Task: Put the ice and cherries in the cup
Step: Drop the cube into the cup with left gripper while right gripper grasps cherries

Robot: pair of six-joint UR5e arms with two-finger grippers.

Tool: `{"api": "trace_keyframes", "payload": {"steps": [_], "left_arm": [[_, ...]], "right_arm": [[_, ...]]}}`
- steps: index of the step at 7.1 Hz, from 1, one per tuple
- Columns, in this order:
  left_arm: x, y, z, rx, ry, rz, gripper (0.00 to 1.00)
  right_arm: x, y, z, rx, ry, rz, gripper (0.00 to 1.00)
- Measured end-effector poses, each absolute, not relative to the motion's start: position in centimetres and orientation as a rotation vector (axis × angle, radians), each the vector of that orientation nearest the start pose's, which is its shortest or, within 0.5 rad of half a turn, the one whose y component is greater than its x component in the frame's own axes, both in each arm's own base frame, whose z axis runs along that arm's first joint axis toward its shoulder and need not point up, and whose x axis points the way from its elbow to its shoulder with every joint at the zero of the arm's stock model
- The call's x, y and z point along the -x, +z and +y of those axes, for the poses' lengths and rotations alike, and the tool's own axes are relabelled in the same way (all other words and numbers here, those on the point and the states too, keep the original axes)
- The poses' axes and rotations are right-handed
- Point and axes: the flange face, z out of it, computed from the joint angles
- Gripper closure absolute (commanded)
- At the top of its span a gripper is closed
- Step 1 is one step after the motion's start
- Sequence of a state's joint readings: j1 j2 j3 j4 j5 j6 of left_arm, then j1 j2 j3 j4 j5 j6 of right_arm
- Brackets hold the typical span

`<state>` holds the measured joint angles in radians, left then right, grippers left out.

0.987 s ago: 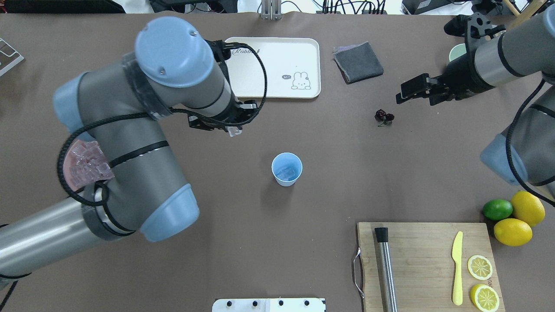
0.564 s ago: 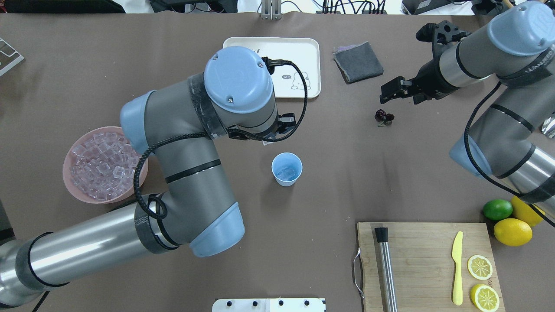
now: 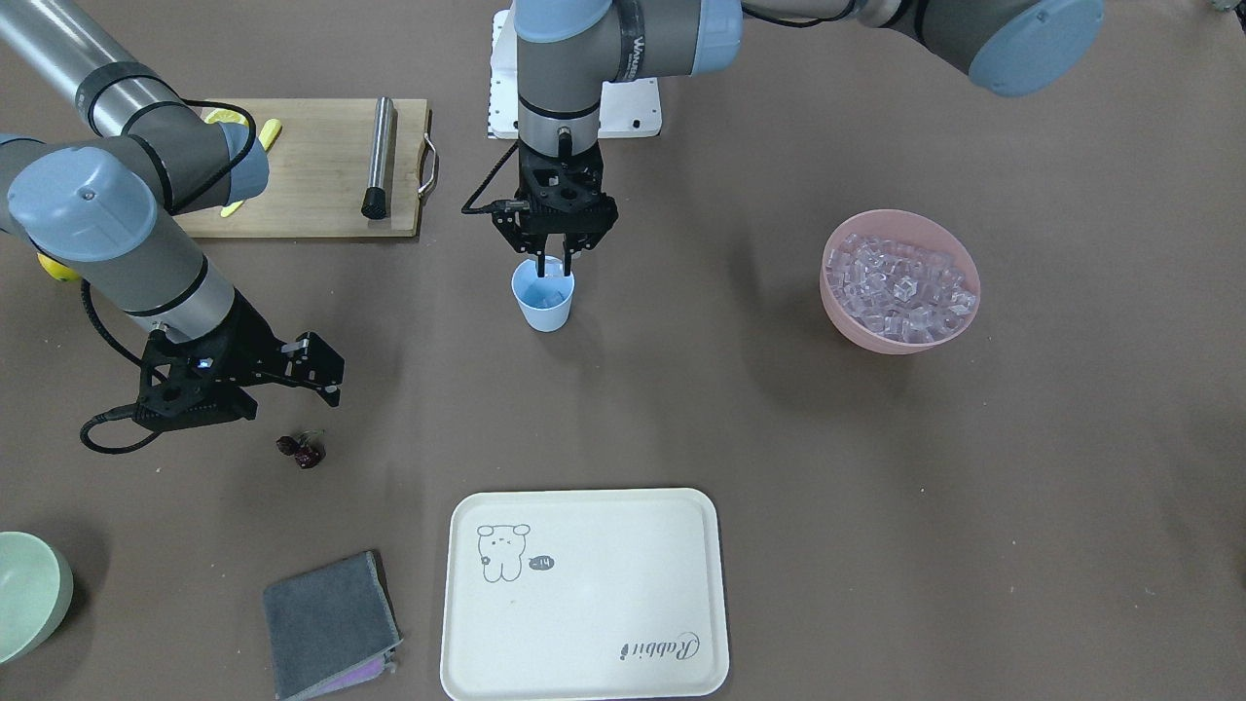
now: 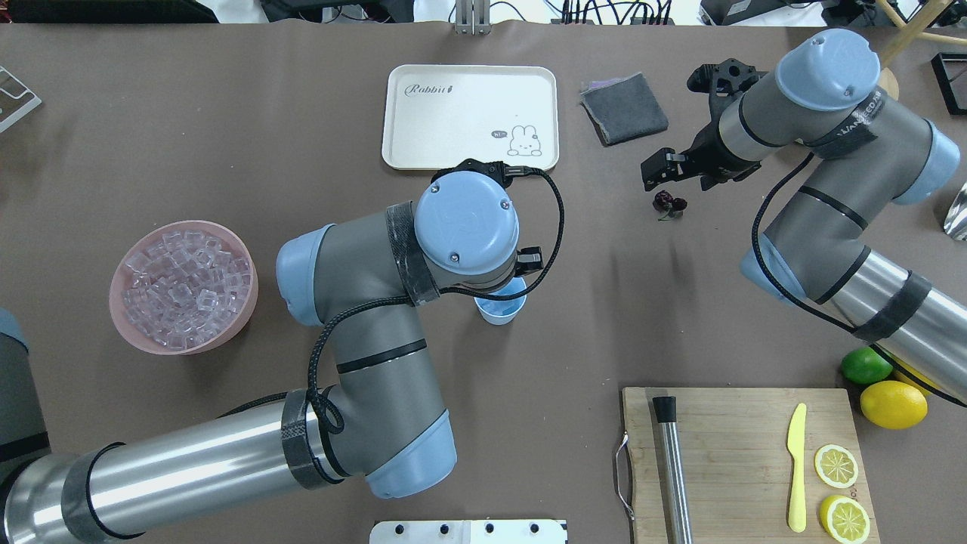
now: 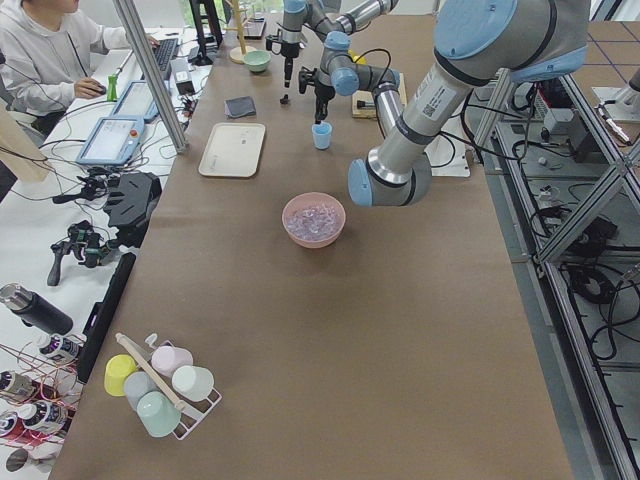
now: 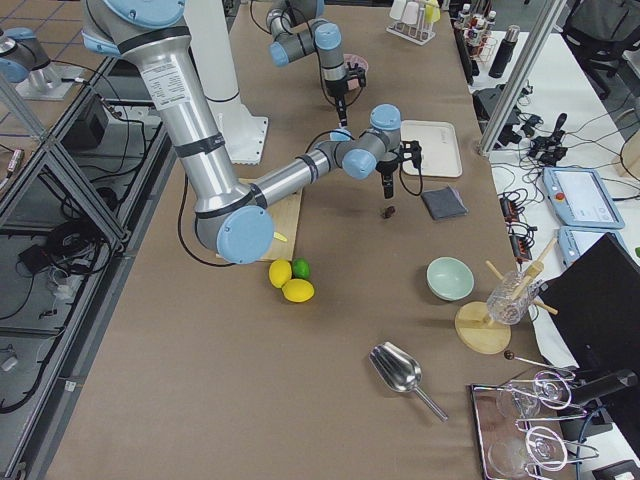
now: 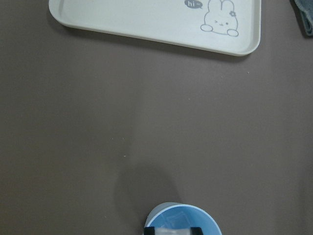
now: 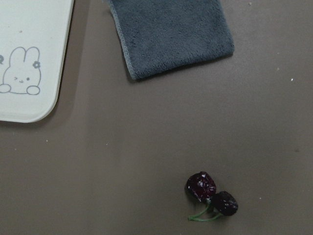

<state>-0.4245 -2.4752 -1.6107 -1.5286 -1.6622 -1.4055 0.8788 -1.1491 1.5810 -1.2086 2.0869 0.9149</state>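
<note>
The pale blue cup [image 3: 543,304] stands mid-table with ice cubes [image 7: 182,216] inside. My left gripper [image 3: 554,265] hangs straight down over its mouth, shut on one clear ice cube [image 7: 172,229]; the arm hides most of the cup [image 4: 500,310] from overhead. More ice fills the pink bowl [image 4: 125,317] on my left. The dark cherries [image 4: 669,202] lie on the table with their green stems joined. My right gripper [image 4: 651,171] hovers just beyond them, open and empty. The right wrist view shows the cherries [image 8: 211,195] low in frame, with no fingers visible.
A cream rabbit tray [image 4: 453,113] and a folded grey cloth [image 4: 623,108] lie at the far side. A cutting board [image 4: 744,453] with a steel muddler, yellow knife and lemon slices sits near right, beside whole lemons and a lime [image 4: 866,364]. A green bowl [image 3: 24,594] stands far right.
My left arm swung right, carrying the ice cube to above the cup. My right gripper moved left, lowering toward the cherries.
</note>
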Motion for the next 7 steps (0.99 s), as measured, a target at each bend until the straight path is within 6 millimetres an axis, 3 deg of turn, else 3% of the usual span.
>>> {"api": "trace_keyframes", "payload": {"steps": [1, 2, 4, 6, 7], "left_arm": [[-59.7, 9.3, -39.7, -0.186, -0.194, 0.887, 0.88], [-60.3, 9.6, -39.4, -0.190, -0.190, 0.891, 0.47], [-61.5, 10.2, -39.6, -0.203, -0.189, 0.901, 0.08], [-61.6, 10.4, -39.7, -0.216, -0.192, 0.901, 0.06], [-61.6, 10.4, -39.7, -0.222, -0.195, 0.900, 0.06]], "right_arm": [[36.2, 37.9, -56.4, -0.183, 0.001, -0.889, 0.02], [36.6, 38.3, -56.5, -0.182, 0.001, -0.877, 0.04], [37.5, 39.1, -56.4, -0.178, 0.000, -0.859, 0.13], [37.8, 39.5, -56.7, -0.176, -0.005, -0.848, 0.29], [37.9, 40.0, -57.0, -0.180, -0.014, -0.837, 0.33]]}}
